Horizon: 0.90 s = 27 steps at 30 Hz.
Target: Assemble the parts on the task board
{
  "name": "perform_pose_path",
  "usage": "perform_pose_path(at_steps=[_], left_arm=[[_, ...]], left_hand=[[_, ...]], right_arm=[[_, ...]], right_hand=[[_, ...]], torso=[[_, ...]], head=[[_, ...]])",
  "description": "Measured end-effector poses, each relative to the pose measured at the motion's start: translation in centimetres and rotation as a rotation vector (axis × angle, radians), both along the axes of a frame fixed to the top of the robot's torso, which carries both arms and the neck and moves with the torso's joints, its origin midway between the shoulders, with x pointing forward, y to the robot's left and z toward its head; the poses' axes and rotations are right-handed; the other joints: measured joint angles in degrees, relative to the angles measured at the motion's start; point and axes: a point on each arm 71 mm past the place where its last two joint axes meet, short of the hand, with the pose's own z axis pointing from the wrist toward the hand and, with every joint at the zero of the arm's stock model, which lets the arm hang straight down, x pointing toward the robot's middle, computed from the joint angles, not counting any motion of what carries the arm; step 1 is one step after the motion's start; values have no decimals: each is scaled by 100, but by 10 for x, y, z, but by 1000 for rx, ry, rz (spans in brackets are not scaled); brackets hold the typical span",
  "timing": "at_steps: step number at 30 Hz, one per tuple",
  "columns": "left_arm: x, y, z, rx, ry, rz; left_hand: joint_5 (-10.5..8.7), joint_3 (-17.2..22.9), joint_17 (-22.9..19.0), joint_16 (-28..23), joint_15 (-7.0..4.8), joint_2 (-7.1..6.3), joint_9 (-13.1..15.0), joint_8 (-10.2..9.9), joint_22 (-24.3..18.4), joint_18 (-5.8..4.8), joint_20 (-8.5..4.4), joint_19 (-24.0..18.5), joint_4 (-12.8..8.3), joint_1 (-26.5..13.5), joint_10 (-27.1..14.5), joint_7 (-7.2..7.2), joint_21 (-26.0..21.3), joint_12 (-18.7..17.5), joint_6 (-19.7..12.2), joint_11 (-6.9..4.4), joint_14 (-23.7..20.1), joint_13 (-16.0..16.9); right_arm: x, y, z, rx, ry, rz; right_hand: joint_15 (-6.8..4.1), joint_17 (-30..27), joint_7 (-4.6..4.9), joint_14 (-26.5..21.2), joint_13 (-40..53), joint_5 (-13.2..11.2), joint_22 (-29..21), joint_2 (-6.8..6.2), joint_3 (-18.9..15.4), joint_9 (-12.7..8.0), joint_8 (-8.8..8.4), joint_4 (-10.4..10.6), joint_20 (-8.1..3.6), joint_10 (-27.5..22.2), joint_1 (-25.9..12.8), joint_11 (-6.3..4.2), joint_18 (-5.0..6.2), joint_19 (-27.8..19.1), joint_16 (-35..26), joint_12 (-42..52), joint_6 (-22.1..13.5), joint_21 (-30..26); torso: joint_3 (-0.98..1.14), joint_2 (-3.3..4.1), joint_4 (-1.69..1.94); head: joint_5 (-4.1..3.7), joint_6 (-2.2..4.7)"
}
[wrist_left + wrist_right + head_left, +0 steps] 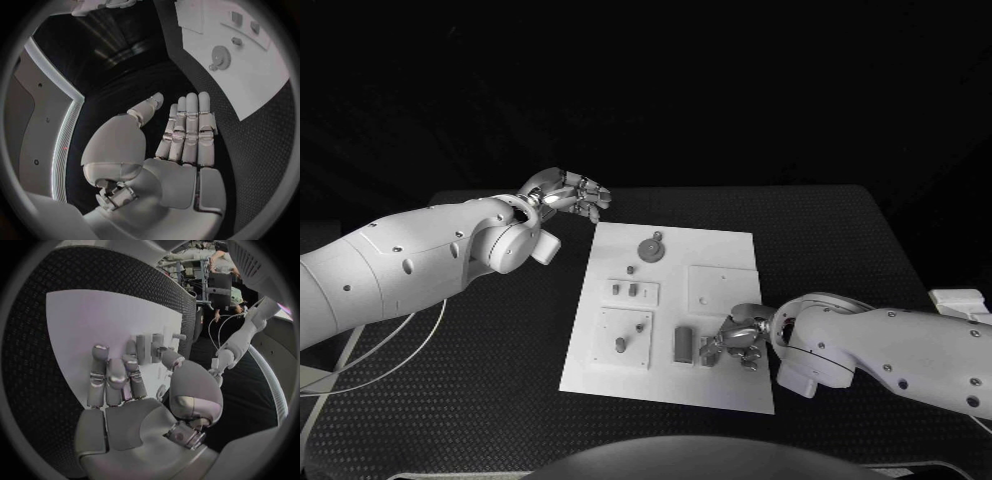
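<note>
Across the middle of the head view, the white task board [718, 330] lies on the black bench [877, 250], long side running from the upper centre toward the lower centre of the frame. On it sit small grey parts: a round disc part [653, 247] near the upper end, two short pegs [626, 290] on a small raised square at the left-centre, and an upright grey block [682, 344] near the lower end.

At the lower right of the head view, the right hand [736, 344] hovers over the board's lower end, just beside the block. From this angle the fingers look bunched and whether they hold anything cannot be told. The right wrist view settles part of it: the fingers [107, 375] lie bent, curled unevenly over the white board [81, 325], with the thumb off to one side near a cluster of upright parts [150, 347]; nothing sits in the palm.

At the upper left of the head view, the left hand [570, 194] hovers off the board's upper corner, over the bench. The left wrist view shows its fingers [187, 127] straight, side by side, thumb spread apart, holding nothing, with the disc part [220, 56] well beyond the fingertips.
</note>
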Motion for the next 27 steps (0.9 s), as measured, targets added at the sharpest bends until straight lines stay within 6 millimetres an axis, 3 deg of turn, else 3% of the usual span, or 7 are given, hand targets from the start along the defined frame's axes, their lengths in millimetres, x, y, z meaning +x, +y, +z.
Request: perform_pose_path(at_steps=[27], left_arm=[[0, 0, 0, 1, 1, 0]], left_hand=[[0, 0, 5, 0, 0, 0, -5, 0, 4, -41, 0, 0, -1, 0, 0, 0, 0, 0, 0, -1, 0, 0]], right_arm=[[-1, -3, 5, 10, -18, 8]], right_hand=[[-18, 4, 34, 21, 0, 0, 3, 1, -1, -2, 0, 32, 2, -1, 0, 0, 1, -1, 0, 0, -40, 0]], torso=[[0, -1, 1]], head=[[7, 2]])
